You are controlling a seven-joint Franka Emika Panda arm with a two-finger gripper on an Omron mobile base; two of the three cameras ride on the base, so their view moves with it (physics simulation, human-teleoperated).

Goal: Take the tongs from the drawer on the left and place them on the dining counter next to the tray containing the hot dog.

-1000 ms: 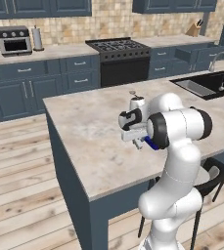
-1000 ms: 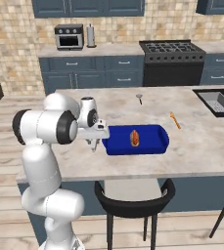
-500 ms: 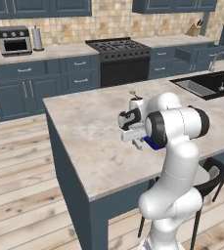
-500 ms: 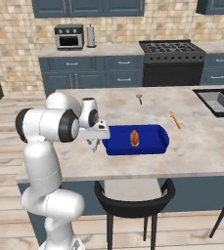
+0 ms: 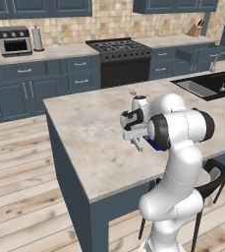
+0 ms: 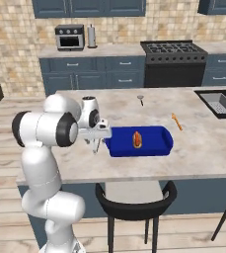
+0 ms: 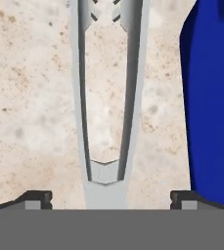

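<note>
The tongs (image 7: 106, 97) lie flat on the beige marble of the dining counter (image 5: 94, 142), running straight out ahead of the jaws: the hinge end sits low between the two finger tips and the scalloped tips reach away toward the far edge of the hand view. The fingertips (image 7: 35, 199) stand well out to either side of the hinge, with bare worktop showing between each tip and the metal, so the jaws are wide and nothing is held. A second ago they were pinched narrow around the tongs; the spread is fresh, and I read it as the release.

Just beside the tongs, on one side of the jaws, runs the royal-blue edge of the tray (image 7: 213, 97), close by but apart from the metal. In the right base view the tray (image 6: 156, 146) shows its hot dog (image 6: 137, 140) in the middle, and the gripper (image 6: 97, 144) hangs low over the worktop right at the tray's near end. In the left base view the gripper (image 5: 139, 142) sits just above the marble, with most of the tray hidden behind the arm.

By my judgement the placing is done: the tongs rest on the island next to the tray, as the task asks. What remains is a clean withdrawal, best taken straight up so that neither finger drags the hinge or nudges the tongs against the tray's rim.
</note>
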